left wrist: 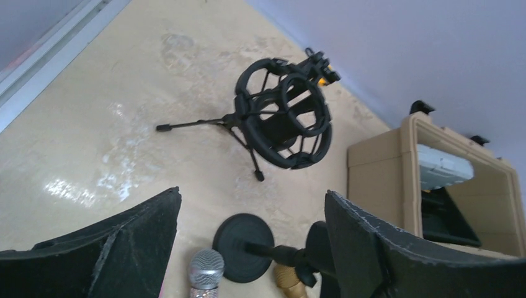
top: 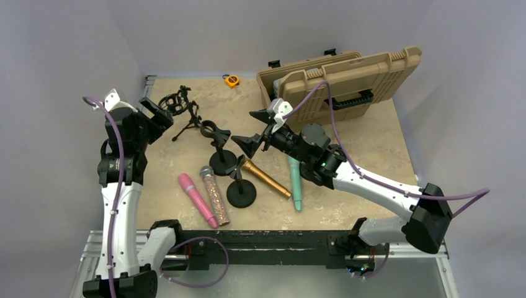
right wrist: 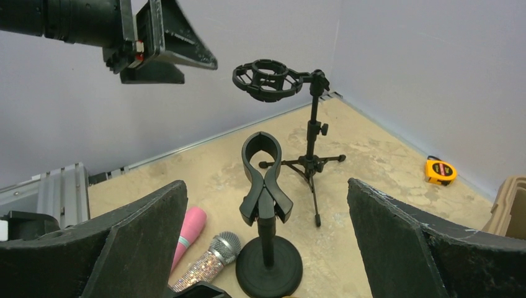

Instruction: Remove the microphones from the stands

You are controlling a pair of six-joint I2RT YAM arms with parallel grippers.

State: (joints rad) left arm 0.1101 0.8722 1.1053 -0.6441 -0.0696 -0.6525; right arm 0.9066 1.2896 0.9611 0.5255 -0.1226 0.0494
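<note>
Top external: gold microphone (top: 267, 179) beside stand (top: 241, 194)

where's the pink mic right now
In the top view the pink microphone lies flat on the near left part of the table, just left of the glitter microphone.

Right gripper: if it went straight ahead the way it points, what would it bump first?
Probably the empty black clip stand, which sits dead ahead of the open right gripper. The tripod stand is farther back, slightly right.
</note>
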